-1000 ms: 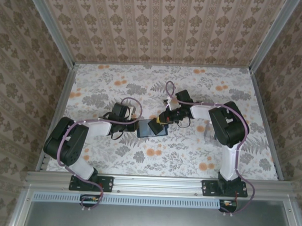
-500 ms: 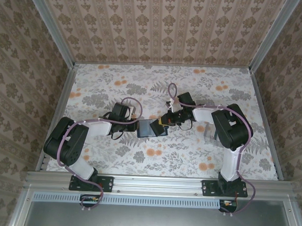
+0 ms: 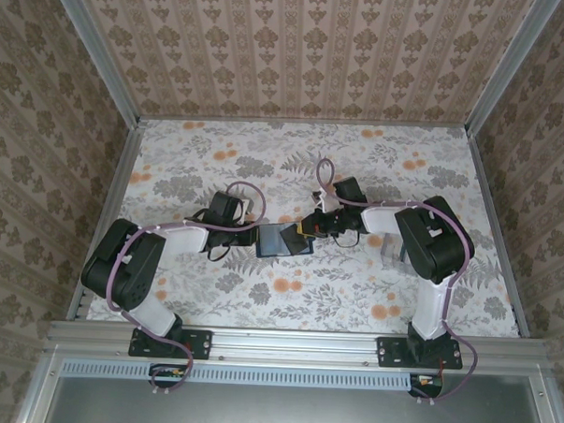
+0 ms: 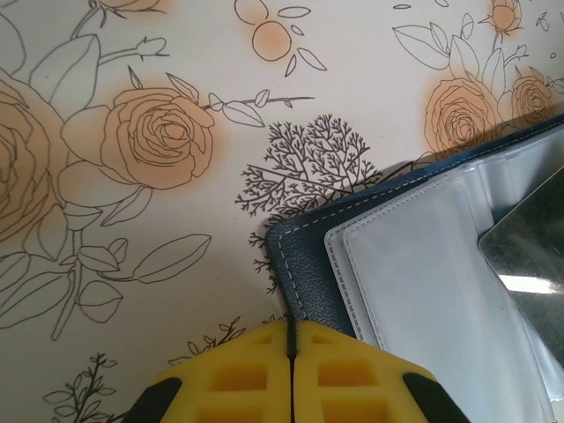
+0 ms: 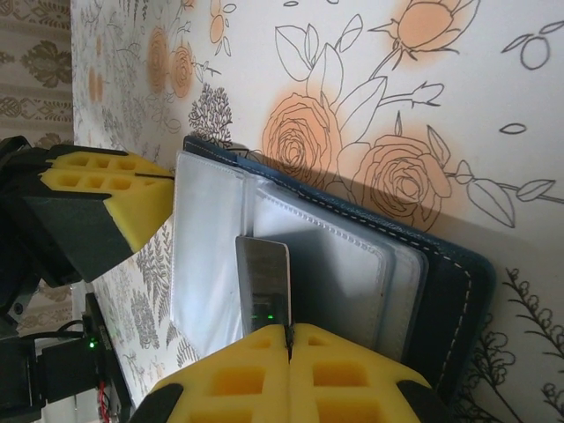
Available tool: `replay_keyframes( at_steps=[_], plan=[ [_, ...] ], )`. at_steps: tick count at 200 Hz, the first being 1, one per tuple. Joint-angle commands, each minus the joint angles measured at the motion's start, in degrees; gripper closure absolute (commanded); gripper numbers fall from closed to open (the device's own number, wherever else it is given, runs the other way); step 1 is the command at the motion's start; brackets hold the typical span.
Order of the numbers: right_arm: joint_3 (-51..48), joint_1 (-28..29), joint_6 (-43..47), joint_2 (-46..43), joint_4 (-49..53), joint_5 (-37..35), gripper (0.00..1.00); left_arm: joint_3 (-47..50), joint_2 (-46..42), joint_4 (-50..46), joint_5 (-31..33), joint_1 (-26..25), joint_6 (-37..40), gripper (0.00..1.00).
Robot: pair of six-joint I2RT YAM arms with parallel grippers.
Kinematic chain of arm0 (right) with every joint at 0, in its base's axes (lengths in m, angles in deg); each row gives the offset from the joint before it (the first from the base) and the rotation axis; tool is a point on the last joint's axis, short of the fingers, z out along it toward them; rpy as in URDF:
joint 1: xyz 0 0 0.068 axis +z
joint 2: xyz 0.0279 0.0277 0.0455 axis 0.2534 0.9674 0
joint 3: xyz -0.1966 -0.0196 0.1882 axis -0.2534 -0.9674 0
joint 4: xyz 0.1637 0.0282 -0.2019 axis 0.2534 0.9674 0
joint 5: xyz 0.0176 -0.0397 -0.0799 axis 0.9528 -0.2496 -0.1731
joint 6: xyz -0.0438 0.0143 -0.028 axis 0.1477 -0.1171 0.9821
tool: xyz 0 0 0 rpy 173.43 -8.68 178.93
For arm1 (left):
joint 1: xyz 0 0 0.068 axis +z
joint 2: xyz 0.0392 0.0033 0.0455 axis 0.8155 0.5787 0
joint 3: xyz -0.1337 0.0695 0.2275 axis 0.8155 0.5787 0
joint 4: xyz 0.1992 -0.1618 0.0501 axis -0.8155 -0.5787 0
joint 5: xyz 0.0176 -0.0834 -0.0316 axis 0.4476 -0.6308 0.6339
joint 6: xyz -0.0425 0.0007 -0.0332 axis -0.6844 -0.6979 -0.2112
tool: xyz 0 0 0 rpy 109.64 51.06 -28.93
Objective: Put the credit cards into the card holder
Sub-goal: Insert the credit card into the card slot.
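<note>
The card holder (image 3: pixel 283 240) lies open on the flowered table, navy cover (image 4: pixel 304 256) outside, clear sleeves (image 5: pixel 335 264) inside. My left gripper (image 4: pixel 293 333) is shut on the cover's near edge, at the holder's left side (image 3: pixel 256 236). My right gripper (image 5: pixel 288 330) is shut on one dark, shiny credit card (image 5: pixel 263 278). It holds the card at a slant over the sleeves, its far end at the fold between two of them. That card also shows at the right of the left wrist view (image 4: pixel 529 251). The right gripper (image 3: pixel 311 229) sits at the holder's right side.
A small pale object, possibly more cards (image 3: pixel 390 242), lies on the table just left of the right arm's elbow. Patterned walls and metal rails close in the table on three sides. The left gripper's yellow finger (image 5: pixel 110 189) is close to the holder's left sleeve.
The right wrist has shifted slightly right and toward the near edge, keeping the card over the holder. The left gripper has stayed put on the cover.
</note>
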Motion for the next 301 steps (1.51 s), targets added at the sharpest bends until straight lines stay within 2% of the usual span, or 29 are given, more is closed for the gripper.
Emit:
replay_keyframes(
  at_steps=[1, 111, 152, 156, 182, 301],
  plan=[
    [-1.38, 0.37, -1.54, -1.47, -2.77, -3.10, 1.00, -0.95, 1.45, -3.88, 0.26, 0.73, -0.60, 0.92],
    [-2.68, 3.83, -4.71, -4.36, -2.01, -12.10, 1.00, -0.98, 2.44, -3.87, -1.13, 1.39, -1.91, 0.90],
    [-3.39, 3.48, -4.58, -5.18, -2.88, -11.91, 1.00, -1.29, 3.24, -3.90, -1.14, 1.38, -2.38, 0.90],
    [-3.41, 3.47, -4.74, -5.25, -3.07, -11.78, 1.00, -1.35, 3.34, -3.97, -1.22, 2.94, -2.36, 0.90],
    [-3.98, 3.50, -5.21, -5.69, -4.25, -11.38, 1.00, -1.22, 3.36, -4.01, -1.49, 3.38, -2.57, 0.90],
    [-7.58, 4.50, -8.66, -7.52, -7.64, -15.16, 1.00, -1.18, 3.90, -3.76, -2.72, 3.84, -2.85, 0.90]
  ],
)
